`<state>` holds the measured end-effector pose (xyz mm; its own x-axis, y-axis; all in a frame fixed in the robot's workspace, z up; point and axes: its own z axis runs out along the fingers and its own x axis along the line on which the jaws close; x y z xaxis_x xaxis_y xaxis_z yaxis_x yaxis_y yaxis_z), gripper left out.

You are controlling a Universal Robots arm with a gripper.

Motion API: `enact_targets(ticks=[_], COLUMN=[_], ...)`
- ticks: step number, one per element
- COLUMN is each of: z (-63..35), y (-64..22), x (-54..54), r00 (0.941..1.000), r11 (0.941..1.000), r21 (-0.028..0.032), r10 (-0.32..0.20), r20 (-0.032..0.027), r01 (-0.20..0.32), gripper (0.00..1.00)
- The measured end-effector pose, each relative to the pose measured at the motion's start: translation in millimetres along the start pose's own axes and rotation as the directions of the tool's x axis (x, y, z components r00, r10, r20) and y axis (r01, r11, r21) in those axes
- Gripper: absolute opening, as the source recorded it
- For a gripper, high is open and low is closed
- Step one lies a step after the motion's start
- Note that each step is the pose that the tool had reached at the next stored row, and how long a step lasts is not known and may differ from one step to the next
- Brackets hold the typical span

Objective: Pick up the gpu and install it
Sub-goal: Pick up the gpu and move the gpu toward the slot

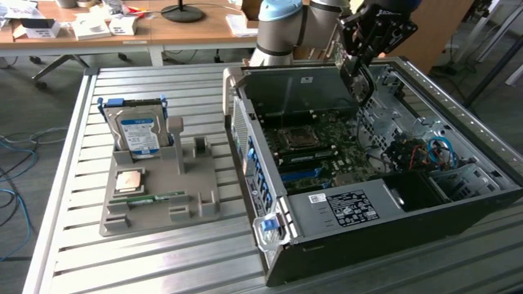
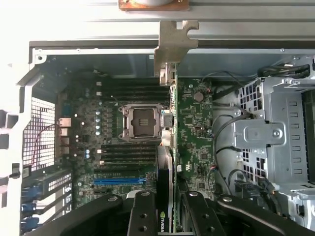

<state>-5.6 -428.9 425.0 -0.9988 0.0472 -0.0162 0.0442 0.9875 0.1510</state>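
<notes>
Gripper (image 2: 166, 199) clamped on gpu (image 2: 166, 167), card held edge-on above motherboard (image 2: 197, 123) inside open case (image 1: 368, 245), hard drive (image 1: 139, 131) upright in tray (image 1: 155, 184)

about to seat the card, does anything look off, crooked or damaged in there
Nothing stands out. The gpu hangs upright in the claw above the motherboard, not yet seated. No damage or loose parts show inside the case.
</notes>
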Motion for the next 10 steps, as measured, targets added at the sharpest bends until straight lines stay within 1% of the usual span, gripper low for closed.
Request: enact_targets(ticks=[5,10], z=[0.0,0.2], y=[0.0,0.3], x=[-0.5,-6.5], r00=[1.0,0.9999], r11=[1.0,0.9999], r21=[-0.0001,-0.0002], r10=[0.0,-0.011], r20=[-0.0001,-0.0021], r01=[0.0,0.011], gripper=[0.26,0.26])
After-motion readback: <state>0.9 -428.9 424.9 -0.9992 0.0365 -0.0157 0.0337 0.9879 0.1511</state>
